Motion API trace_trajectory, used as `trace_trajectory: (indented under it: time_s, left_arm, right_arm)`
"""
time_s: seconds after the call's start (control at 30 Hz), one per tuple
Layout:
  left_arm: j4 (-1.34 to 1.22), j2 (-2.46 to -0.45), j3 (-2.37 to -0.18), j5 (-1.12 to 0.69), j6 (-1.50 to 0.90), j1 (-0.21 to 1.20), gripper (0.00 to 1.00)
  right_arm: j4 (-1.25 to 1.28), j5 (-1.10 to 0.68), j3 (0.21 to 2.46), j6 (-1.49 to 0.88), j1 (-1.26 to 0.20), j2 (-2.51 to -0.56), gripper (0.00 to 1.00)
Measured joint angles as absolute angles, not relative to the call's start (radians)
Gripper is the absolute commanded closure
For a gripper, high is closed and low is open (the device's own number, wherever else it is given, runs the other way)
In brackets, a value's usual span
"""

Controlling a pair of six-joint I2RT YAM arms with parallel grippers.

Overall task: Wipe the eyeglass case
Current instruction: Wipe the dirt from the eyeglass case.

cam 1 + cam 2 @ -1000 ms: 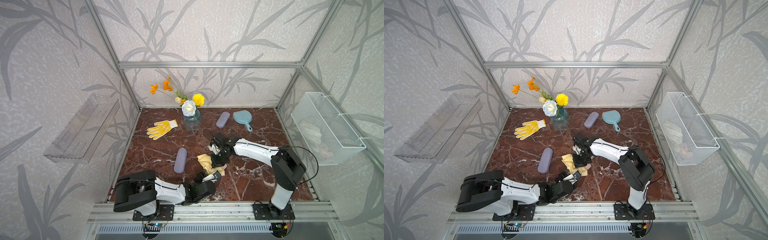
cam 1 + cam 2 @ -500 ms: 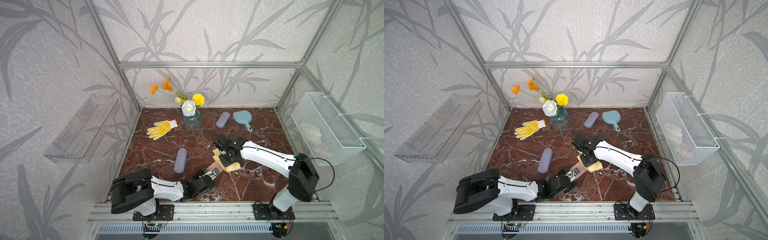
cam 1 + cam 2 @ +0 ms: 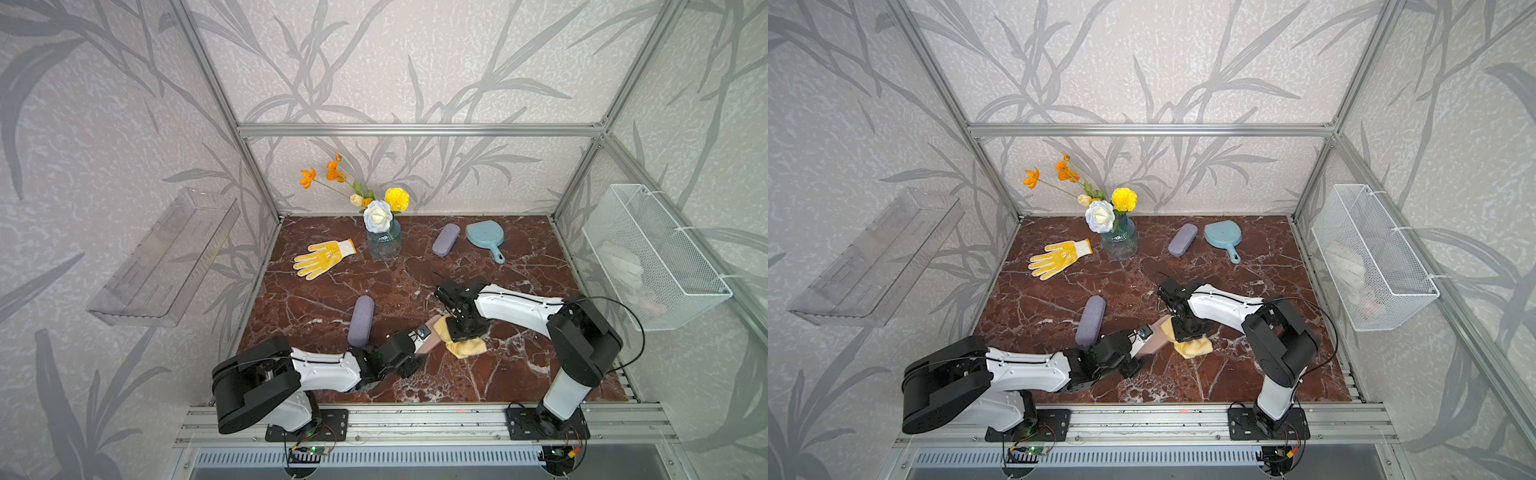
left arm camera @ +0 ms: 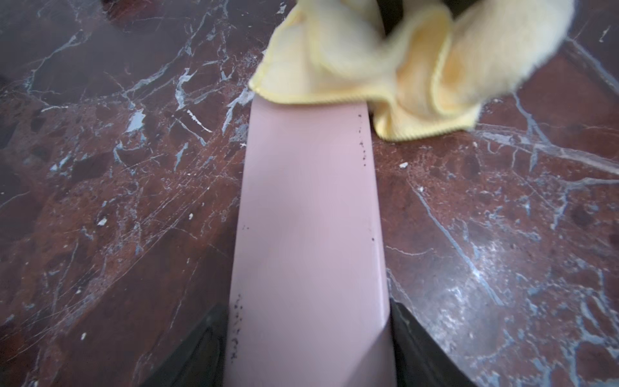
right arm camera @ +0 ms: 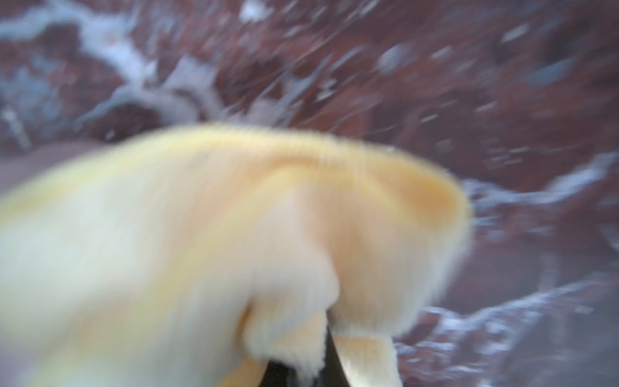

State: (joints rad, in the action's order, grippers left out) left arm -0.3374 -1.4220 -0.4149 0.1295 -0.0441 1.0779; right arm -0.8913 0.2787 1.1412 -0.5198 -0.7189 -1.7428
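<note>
Case (image 4: 308,217), pink, dark-specked, gripped by left end effector (image 4: 308,348), right end effector (image 3: 462,332) pinching cloth (image 3: 469,350)

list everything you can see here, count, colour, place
eyeglass case: 1, pink, front middle
cloth: 1, yellow, draped over the eyeglass case's far end
fabric cases: 2, grey-purple, one left of centre, one at the back
hand mirror: 1, light blue, back right
glove: 1, yellow, back left
vase: 1, clear glass, back middle, with orange, yellow and white flowers
shelf: 1, clear, left wall
basket: 1, white wire, right wall
table: 1, dark red marble
left gripper: 1, black, shut on the eyeglass case
right gripper: 1, black, shut on the cloth
</note>
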Motion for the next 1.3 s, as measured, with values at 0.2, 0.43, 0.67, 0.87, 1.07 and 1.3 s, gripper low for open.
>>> trace_trajectory:
  time_s: [0.2,0.43,0.67,0.87,1.07,1.3]
  left_arm:
    - [-0.337,-1.422,-0.416,0.125,-0.044,1.078,0.84]
    - [-0.323,-1.420,-0.416,0.146,-0.043,1.095,0.84]
    - [-0.323,-1.421,-0.419,0.156,-0.045,1.106,0.84]
    - [-0.322,-1.421,-0.419,0.160,-0.046,1.108,0.86]
    - [-0.307,-1.424,-0.426,0.213,-0.044,1.151,0.88]
    - [-0.262,-1.482,-0.482,0.429,-0.047,1.299,0.87]
  right_arm:
    - [-0.949,0.441,1.290,-0.450,-0.806,-1.733,1.00]
    - [-0.793,-0.027,1.273,-0.528,-0.847,-1.729,1.00]
    - [-0.700,-0.252,1.129,-0.535,-0.654,-1.746,1.00]
    - [-0.856,0.176,1.183,-0.435,-0.604,-1.747,1.00]
    - [-0.945,0.308,1.394,-0.389,-0.780,-1.750,1.00]
    - [-0.772,-0.158,1.404,-0.485,-0.859,-1.831,1.00]
